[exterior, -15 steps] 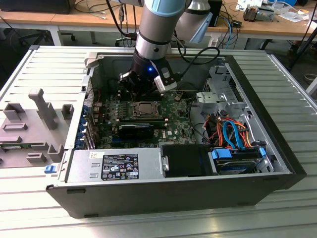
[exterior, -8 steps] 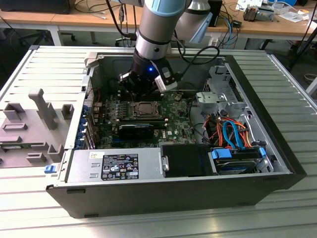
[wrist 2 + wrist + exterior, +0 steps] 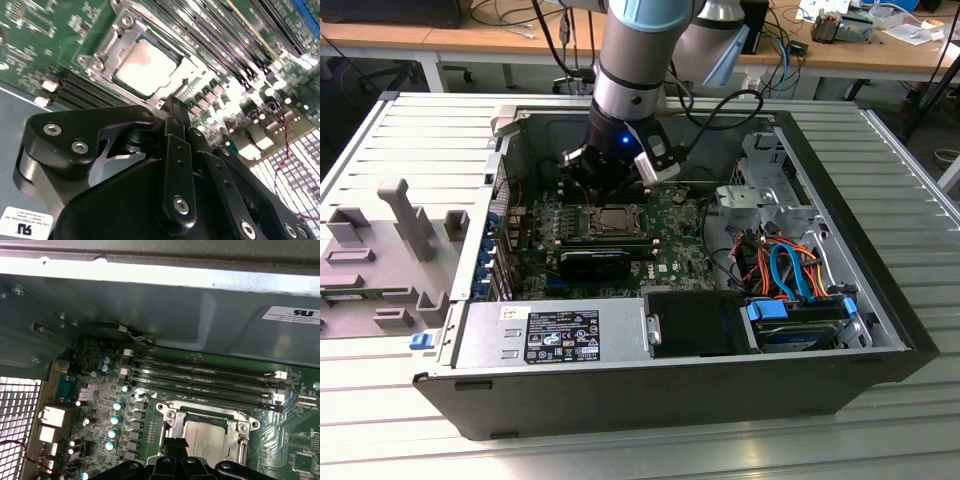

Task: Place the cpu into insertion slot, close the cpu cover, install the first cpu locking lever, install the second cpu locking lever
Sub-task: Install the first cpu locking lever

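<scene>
Exterior view: gripper (image 3: 610, 188) low inside the open computer case (image 3: 880, 330), just above the cpu (image 3: 616, 216).
Second wrist view: fingers pressed together, holding nothing; cpu cover (image 3: 112, 42) shut over the chip.
First wrist view: cpu sits in the insertion slot (image 3: 172, 427) beside the memory slots (image 3: 200, 375).

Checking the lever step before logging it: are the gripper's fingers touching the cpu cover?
Cannot tell. In the second wrist view the fingers end right at the edge of the cpu cover, but neither contact nor gap shows plainly.

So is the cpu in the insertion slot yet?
In: the cpu lies flat inside the insertion slot, with the cpu cover framing its silvery top.
</scene>
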Robot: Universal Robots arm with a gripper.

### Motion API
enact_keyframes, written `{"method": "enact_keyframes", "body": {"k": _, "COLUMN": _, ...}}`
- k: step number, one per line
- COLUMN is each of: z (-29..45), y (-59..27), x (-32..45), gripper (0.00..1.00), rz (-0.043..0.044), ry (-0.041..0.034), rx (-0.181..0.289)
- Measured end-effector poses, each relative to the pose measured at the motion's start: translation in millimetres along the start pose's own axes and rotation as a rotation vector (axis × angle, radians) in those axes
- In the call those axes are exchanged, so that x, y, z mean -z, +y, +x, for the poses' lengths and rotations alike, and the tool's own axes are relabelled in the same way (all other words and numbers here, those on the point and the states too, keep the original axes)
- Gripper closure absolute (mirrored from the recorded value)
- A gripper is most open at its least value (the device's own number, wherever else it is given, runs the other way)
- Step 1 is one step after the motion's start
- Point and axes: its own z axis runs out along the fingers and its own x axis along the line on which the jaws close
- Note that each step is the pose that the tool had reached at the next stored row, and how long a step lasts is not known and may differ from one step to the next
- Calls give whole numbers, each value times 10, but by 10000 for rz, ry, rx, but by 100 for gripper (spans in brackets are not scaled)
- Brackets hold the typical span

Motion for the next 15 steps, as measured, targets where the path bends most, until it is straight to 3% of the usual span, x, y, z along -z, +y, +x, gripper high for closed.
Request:
{"method": "enact_keyframes", "body": {"k": 6, "z": 0, "y": 1, "x": -3, "gripper": 89, "rz": 235, "ry": -757, "rx": 50}}
{"method": "enact_keyframes", "body": {"k": 7, "z": -1, "y": 1, "x": -3, "gripper": 89, "rz": 289, "ry": -926, "rx": 61}}
{"method": "enact_keyframes", "body": {"k": 9, "z": -1, "y": 1, "x": -5, "gripper": 89, "rz": 342, "ry": -1153, "rx": 77}}
{"method": "enact_keyframes", "body": {"k": 12, "z": -1, "y": 1, "x": -5, "gripper": 89, "rz": 349, "ry": -1156, "rx": 77}}
{"method": "enact_keyframes", "body": {"k": 13, "z": 0, "y": 1, "x": -4, "gripper": 89, "rz": 453, "ry": -1137, "rx": 64}}
{"method": "enact_keyframes", "body": {"k": 15, "z": -1, "y": 1, "x": -5, "gripper": 89, "rz": 1078, "ry": -1036, "rx": 6}}
